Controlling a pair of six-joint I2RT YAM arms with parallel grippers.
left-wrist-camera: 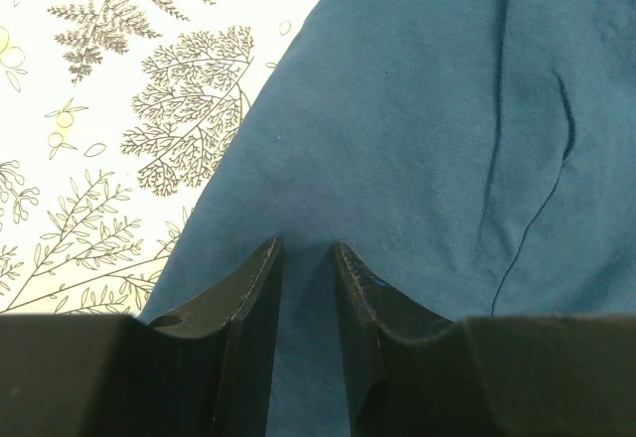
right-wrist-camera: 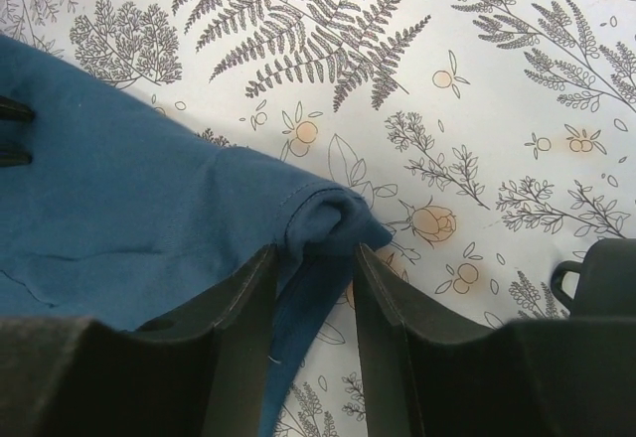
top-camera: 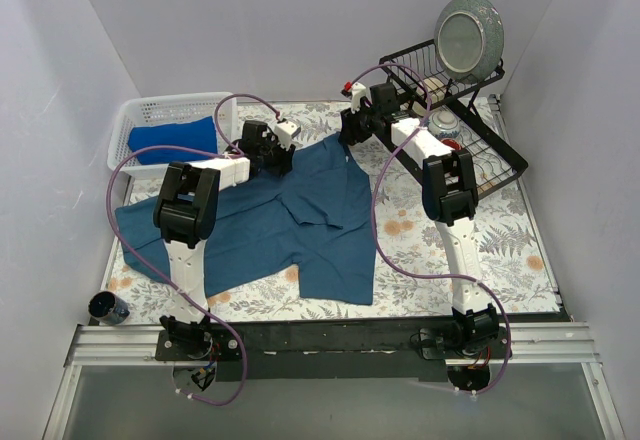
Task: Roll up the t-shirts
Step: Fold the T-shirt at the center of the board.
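**Q:** How far along was the rolling?
**A:** Barely begun. The dark-blue tee (top-camera: 300, 220) lay spread mostly flat across the table (top-camera: 470, 250), with no roll started.
**Q:** And the arms?
**A:** Both were at its far edge. The left gripper (left-wrist-camera: 306, 250) was pinched on a fold of the cloth, and the right gripper (right-wrist-camera: 316, 253) was closing on a bunched corner.
**Q:** The other shirt?
**A:** The royal-blue tee (top-camera: 172, 140) sat bundled in the white basket (top-camera: 165, 108) at far left — seemingly finished.
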